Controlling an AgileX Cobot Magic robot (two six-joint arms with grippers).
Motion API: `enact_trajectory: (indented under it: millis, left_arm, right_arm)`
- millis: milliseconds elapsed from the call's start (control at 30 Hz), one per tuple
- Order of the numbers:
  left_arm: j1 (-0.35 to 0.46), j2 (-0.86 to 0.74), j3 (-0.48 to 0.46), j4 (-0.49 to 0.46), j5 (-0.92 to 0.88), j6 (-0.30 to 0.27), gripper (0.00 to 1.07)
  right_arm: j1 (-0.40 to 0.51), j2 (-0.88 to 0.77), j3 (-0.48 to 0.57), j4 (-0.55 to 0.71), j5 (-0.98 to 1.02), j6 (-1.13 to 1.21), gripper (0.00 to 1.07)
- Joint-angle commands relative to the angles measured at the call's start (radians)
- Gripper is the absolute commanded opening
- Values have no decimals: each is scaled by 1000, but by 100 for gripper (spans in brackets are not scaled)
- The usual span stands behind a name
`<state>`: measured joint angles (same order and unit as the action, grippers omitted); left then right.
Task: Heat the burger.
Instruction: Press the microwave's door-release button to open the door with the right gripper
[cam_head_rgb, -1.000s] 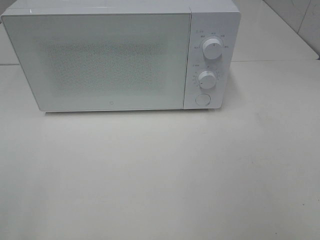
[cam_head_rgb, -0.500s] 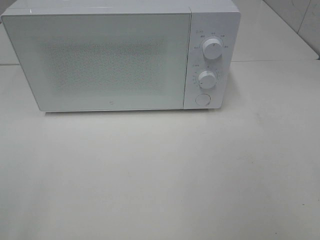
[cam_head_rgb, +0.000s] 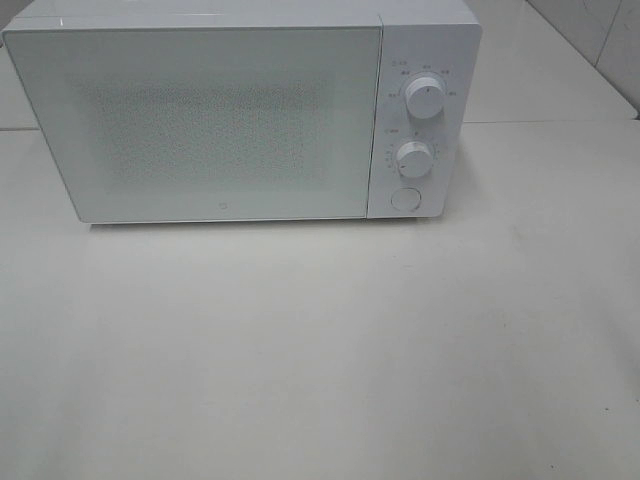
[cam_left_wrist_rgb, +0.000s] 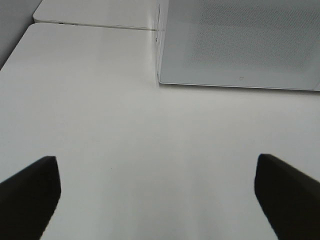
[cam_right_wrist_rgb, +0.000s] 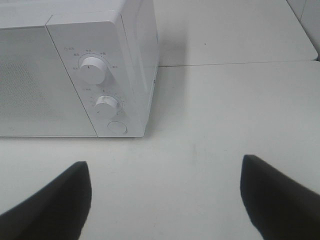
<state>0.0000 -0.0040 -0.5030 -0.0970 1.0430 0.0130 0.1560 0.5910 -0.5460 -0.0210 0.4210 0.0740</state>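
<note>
A white microwave (cam_head_rgb: 240, 110) stands at the back of the table with its door (cam_head_rgb: 200, 120) shut; the burger is out of view. Two dials (cam_head_rgb: 425, 98) and a round button (cam_head_rgb: 404, 198) sit on its right-hand panel, also seen as dials (cam_right_wrist_rgb: 92, 69) in the right wrist view. My left gripper (cam_left_wrist_rgb: 157, 195) is open over bare table in front of the microwave's left corner (cam_left_wrist_rgb: 160, 80). My right gripper (cam_right_wrist_rgb: 165, 195) is open too, held back high above the table, facing just right of the control panel. Neither holds anything. Neither arm shows in the exterior high view.
The white table (cam_head_rgb: 320, 360) stretches in front of the microwave, with a seam (cam_head_rgb: 560, 122) running behind it on the right. A tiled wall (cam_head_rgb: 600, 40) rises at the far right.
</note>
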Motion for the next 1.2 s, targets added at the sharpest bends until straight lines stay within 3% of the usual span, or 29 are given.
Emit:
enact_trajectory:
  millis: [33, 867, 1000, 1067, 1200]
  left_arm:
    - [3, -19, 3, -1, -10, -2, 98]
    - [3, -19, 3, -1, -10, -2, 98]
    - [3, -19, 3, -1, -10, -2, 98]
    - [3, -19, 3, -1, -10, -2, 98]
    - [3, -19, 3, -1, -10, -2, 98]
  right_arm:
    - [-5, 73, -6, -8, -78, -2, 76]
    - [-5, 492, -3, -61, -628, -3, 76]
    - [-5, 539, 31, -59, -756, -13, 76]
    - [-4, 584, 101, -18, -973, -74, 76]
    - [-4, 616, 152, 69, -1097, -148, 76]
